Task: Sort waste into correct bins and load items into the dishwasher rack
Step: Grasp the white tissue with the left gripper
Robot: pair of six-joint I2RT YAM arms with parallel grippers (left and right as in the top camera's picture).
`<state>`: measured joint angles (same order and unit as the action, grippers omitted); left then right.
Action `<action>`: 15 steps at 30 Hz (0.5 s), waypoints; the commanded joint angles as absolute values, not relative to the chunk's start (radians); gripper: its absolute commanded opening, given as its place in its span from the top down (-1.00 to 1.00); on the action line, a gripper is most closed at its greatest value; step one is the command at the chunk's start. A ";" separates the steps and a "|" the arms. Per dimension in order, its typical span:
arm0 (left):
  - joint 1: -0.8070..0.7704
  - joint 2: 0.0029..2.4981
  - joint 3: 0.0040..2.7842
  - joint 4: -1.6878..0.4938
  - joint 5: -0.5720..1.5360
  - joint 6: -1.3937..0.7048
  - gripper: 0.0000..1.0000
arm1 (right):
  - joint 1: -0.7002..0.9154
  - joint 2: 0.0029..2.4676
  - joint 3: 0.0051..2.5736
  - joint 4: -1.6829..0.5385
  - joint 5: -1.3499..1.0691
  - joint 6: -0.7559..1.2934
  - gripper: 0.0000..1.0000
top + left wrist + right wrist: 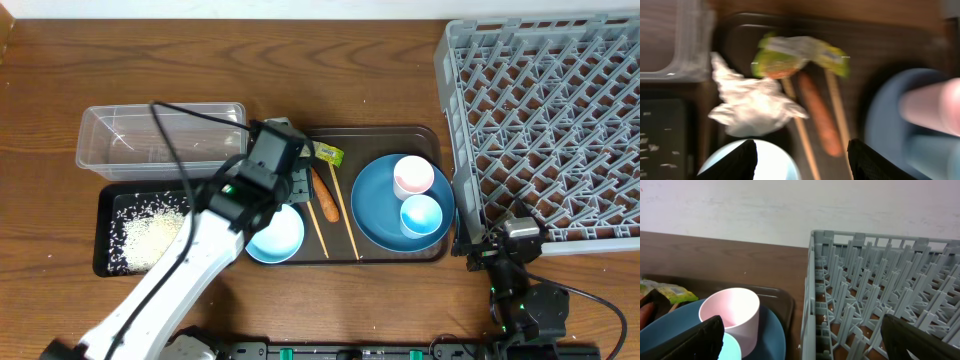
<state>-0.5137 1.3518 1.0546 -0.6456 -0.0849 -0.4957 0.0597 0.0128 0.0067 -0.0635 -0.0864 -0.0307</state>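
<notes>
My left gripper (pixel 292 182) (pixel 802 161) is open and empty above the brown tray, just short of the crumpled white napkin (pixel 752 107), which my arm hides from overhead. Beyond the napkin lies the yellow-green wrapper (pixel 328 153) (pixel 795 57). The orange sausage piece (pixel 326 200) (pixel 817 117) lies between two chopsticks (pixel 347 215) (pixel 837 102). The pale blue bowl (pixel 278 236) (pixel 765 161) is under my left finger. The blue plate (pixel 385 215) (pixel 775 335) carries the pink cup (pixel 413 176) (pixel 730 312) and the light blue cup (pixel 420 215). My right gripper (pixel 498 245) (pixel 805 345) is open and empty by the grey rack (pixel 545 110) (pixel 880 290).
The clear tub (pixel 160 135) stands at the back left. In front of it the black tray (pixel 108 215) holds white rice (pixel 150 235). The brown serving tray (pixel 400 133) holds the dishes and waste. The rack's near wall stands close to the tray's right edge.
</notes>
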 commanded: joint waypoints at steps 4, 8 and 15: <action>-0.516 1.497 1.062 -0.623 -0.261 -0.484 -0.23 | 0.071 0.010 0.006 -0.068 -0.083 -0.039 -0.98; -0.511 1.570 1.062 -0.603 -0.292 -0.501 -0.23 | 0.071 0.010 0.006 -0.068 -0.083 -0.039 -0.98; -0.459 1.633 1.062 -0.597 -0.273 -0.563 -0.23 | 0.071 0.010 0.006 -0.068 -0.083 -0.039 -0.99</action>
<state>-0.4831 1.6112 1.0546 -0.6010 -0.2615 -0.5282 0.0597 0.0128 0.0067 -0.0639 -0.0864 -0.0307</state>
